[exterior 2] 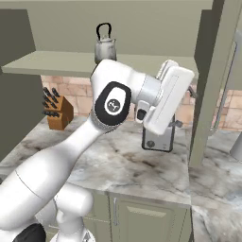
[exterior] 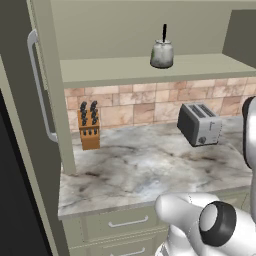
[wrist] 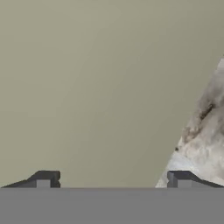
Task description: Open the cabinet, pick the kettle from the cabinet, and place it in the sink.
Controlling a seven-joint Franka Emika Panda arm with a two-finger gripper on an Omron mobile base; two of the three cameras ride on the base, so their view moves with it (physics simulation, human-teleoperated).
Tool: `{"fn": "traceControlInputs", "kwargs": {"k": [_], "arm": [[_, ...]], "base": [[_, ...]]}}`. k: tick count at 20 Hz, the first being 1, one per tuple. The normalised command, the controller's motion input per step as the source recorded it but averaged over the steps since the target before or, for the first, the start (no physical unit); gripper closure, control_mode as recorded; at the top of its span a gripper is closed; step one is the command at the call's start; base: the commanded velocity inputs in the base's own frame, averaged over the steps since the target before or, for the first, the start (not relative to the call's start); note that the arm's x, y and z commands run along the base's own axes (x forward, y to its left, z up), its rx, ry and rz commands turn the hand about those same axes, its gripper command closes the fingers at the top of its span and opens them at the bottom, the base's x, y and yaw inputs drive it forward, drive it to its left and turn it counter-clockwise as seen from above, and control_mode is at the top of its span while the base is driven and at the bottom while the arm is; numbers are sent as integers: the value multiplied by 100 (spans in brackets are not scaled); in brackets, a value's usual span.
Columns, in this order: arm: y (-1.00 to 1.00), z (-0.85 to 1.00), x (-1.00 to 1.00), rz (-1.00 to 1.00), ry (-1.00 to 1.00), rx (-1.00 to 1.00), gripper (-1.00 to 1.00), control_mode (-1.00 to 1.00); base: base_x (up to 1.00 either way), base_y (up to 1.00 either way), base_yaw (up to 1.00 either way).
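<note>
The cabinet (exterior: 145, 70) stands open, its left door (exterior: 20, 125) swung out with the long silver handle (exterior: 37, 85) showing. On the cabinet shelf sits the kettle (exterior: 162, 54), small and silver with a black handle, also seen in the right base view (exterior 2: 105, 46). My gripper (wrist: 113, 180) is open with nothing between its fingertips. It faces a plain grey-green cabinet panel (wrist: 87, 87) at close range. In the right base view my hand hangs below shelf height, right of the kettle, close to the right door's edge (exterior 2: 210, 85). The sink is out of view.
A silver toaster (exterior: 200, 124) and a wooden knife block (exterior: 89, 126) stand on the marble counter (exterior: 145, 170) below the shelf. The arm partly hides the toaster (exterior 2: 158, 138) from the right. Drawers (exterior: 120, 222) run under the counter.
</note>
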Motion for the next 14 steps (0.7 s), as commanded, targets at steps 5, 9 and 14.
{"fn": "traceControlInputs", "kwargs": {"k": [5,9,14], "arm": [[-58,0,-8,0,2,0,-100,-100],[-47,0,-6,3,5,0,-100,-100],[9,1,-2,18,8,0,-100,-100]], "base": [[0,0,0],[0,0,0],[0,0,0]]}}
